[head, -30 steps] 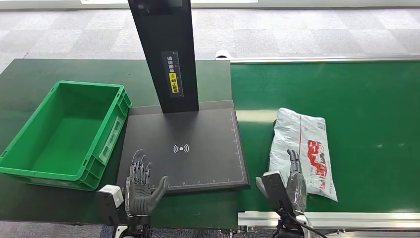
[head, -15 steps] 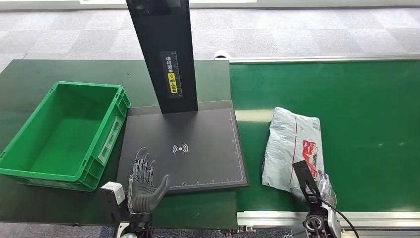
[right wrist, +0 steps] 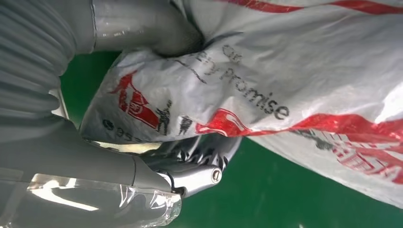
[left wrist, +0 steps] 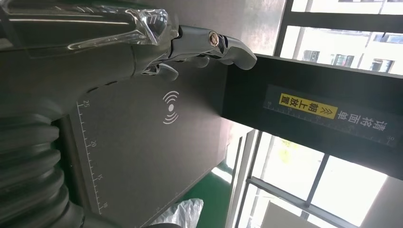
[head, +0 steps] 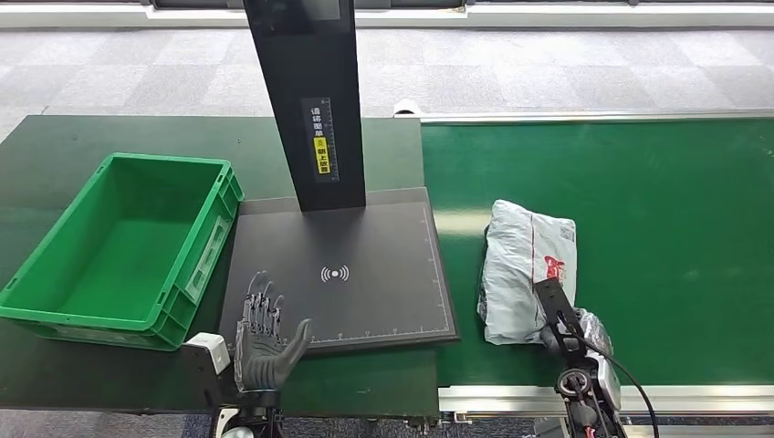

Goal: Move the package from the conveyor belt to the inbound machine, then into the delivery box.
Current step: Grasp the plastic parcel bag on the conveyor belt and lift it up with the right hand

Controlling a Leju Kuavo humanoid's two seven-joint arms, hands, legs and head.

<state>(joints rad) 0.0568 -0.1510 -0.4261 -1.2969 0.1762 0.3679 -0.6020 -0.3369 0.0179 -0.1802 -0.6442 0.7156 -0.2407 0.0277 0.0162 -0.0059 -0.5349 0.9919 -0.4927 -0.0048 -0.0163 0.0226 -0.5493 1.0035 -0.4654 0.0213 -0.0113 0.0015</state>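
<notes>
A green crate (head: 119, 246) sits at the left of the bench (head: 55, 146). Just beside it lies the black scanner pad (head: 365, 246) with its upright post (head: 310, 100). The left hand (head: 265, 338) hovers over the pad's near edge, fingers spread, holding nothing. On the green belt (head: 657, 210) to the right lies the white bag (head: 525, 265) with red print, and the right hand (right wrist: 190, 161) grips its near end, thumb on top and fingers underneath.
</notes>
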